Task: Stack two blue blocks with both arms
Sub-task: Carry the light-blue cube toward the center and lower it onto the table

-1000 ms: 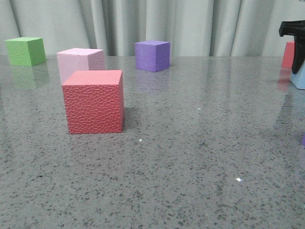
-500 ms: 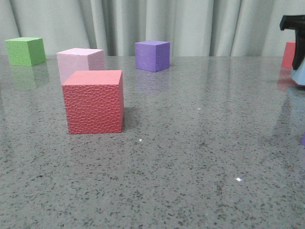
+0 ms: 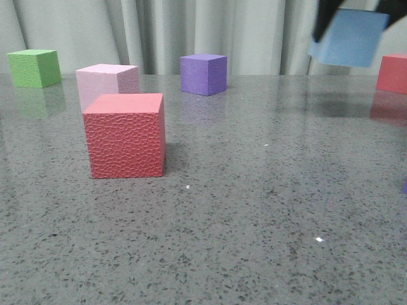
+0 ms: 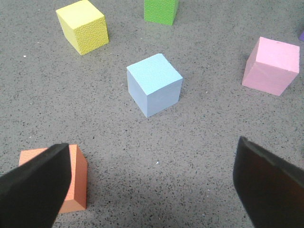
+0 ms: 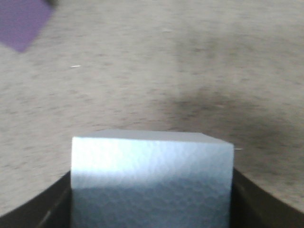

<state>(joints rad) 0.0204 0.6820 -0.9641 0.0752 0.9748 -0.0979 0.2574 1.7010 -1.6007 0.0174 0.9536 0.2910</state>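
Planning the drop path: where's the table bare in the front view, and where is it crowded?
Bare: the near table, and right of the red cube below the held blue block. Crowded: far left, where the pink cube and green cube sit.

The worktop [image 3: 254, 210] is grey speckled stone with a glossy sheen. In the front view, 5 cubes rest on it: a green cube [image 3: 34, 67], a pink cube [image 3: 107, 83], a big red cube [image 3: 125, 135], a purple cube [image 3: 203, 74] and another red cube [image 3: 392, 73] at the right edge. The left wrist view shows 1 pale blue block [image 4: 154, 84] sitting flat, with a yellow cube [image 4: 82, 26] and an orange cube [image 4: 76, 178] apart from it.
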